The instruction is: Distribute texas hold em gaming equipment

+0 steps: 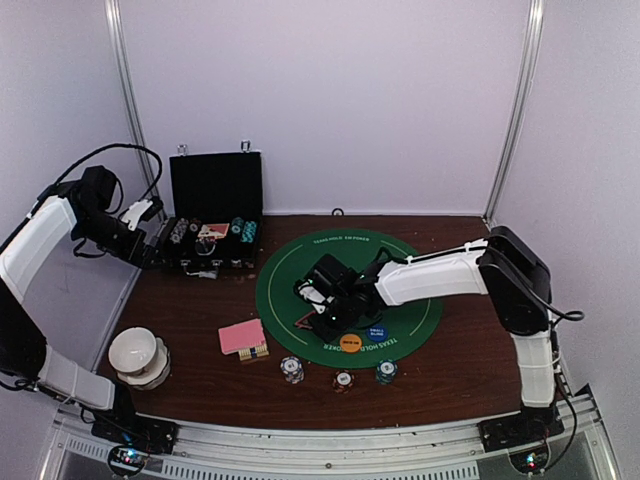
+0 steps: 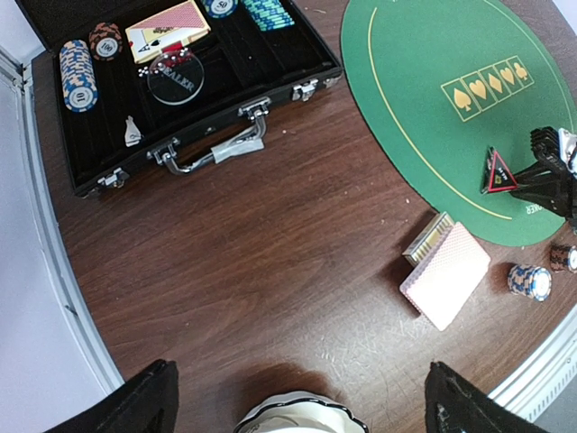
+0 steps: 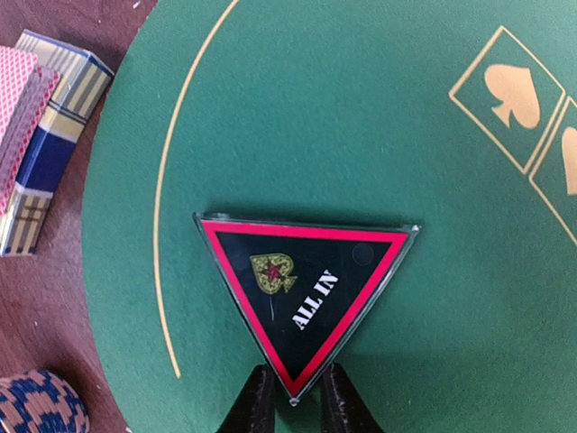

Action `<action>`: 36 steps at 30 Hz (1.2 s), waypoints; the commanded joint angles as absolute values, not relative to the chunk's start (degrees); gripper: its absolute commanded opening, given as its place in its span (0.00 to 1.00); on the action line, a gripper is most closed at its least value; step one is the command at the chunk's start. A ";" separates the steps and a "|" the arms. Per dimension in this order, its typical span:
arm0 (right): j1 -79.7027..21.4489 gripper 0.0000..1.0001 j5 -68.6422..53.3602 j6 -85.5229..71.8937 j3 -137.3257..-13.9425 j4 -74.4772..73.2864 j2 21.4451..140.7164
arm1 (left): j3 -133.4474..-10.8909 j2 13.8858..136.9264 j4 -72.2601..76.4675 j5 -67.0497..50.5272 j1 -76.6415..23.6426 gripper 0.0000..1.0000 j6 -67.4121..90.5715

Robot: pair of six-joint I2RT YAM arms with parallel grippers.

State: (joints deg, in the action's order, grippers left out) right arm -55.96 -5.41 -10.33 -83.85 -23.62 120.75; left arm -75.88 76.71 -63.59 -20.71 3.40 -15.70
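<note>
Right wrist view: my right claw (image 3: 296, 401) straddles the near corner of the red triangle marker (image 3: 302, 289), fingers drawn in against its slanted edges, though I cannot tell whether they pinch or merely bracket it. The marker lies flat on the green mat (image 3: 361, 117), tip toward the claw, broad edge farthest ahead. Open felt ahead and frame-right of the claw; opposite, the mat's border, card box (image 3: 54, 135) and chip stack (image 3: 36, 406) sit near; left claw (image 2: 299, 372), spread wide, is well apart.
</note>
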 commanded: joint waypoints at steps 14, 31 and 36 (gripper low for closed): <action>-53.97 0.18 -5.97 -7.69 -107.67 -27.90 136.66 | -77.53 74.85 -65.29 -23.46 3.78 0.98 -15.20; -53.81 0.68 -0.27 -9.42 -100.11 -26.66 124.81 | -77.77 74.26 -66.26 -25.49 3.71 0.98 -15.90; -54.59 0.71 2.12 -12.91 -84.98 -24.98 113.79 | -77.92 73.95 -66.75 -26.13 3.68 0.98 -16.28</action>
State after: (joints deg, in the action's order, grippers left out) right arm -54.13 -1.26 -9.72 -92.44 -27.53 122.30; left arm -76.40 75.18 -65.95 -24.56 3.40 -15.53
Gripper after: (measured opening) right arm 0.703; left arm 0.976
